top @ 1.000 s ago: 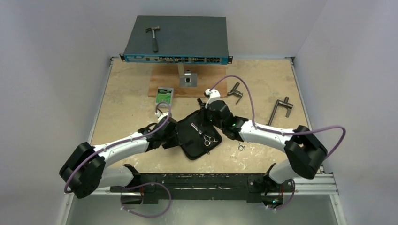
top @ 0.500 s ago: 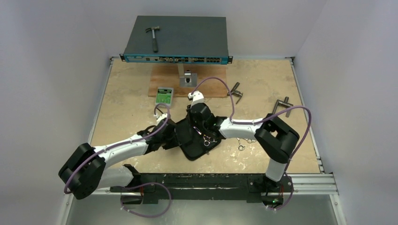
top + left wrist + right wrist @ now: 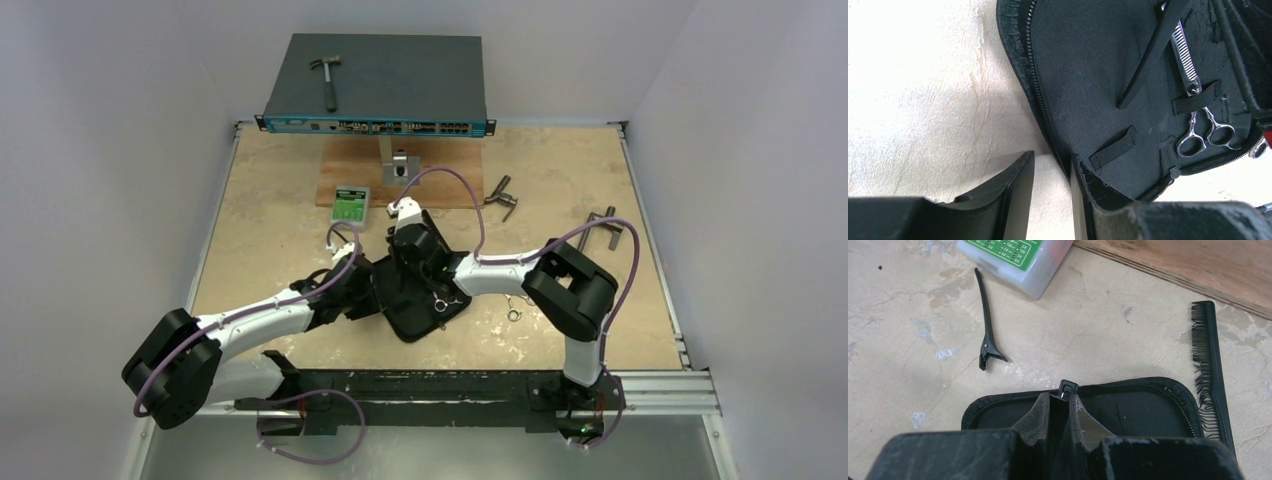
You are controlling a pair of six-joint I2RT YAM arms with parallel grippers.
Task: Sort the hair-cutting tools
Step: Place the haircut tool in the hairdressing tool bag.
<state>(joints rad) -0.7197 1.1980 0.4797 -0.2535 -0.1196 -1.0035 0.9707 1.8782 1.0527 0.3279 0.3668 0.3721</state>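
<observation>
An open black zip case (image 3: 412, 312) lies at mid-table. Silver scissors (image 3: 1206, 134) sit strapped inside it. A second pair of scissors (image 3: 514, 312) lies on the table right of the case. My left gripper (image 3: 1052, 155) is open a little and straddles the case's near zip edge (image 3: 1048, 125); one finger is over the lining and one over the table. My right gripper (image 3: 1059, 396) is shut on a slim black hair clip, held over the case. Beyond the case lie another hair clip (image 3: 986, 325) and the black comb (image 3: 1211, 370).
A green-labelled plastic box (image 3: 350, 203) and a wooden board (image 3: 450, 185) lie behind the case. Two grey T-handle tools (image 3: 503, 195) (image 3: 606, 225) rest at the back right. A hammer (image 3: 326, 78) lies on the network switch (image 3: 400, 85) at the back.
My right arm has swung left across the case, folding at the elbow, with its gripper staying shut. The left gripper has narrowed slightly at the case's edge.
</observation>
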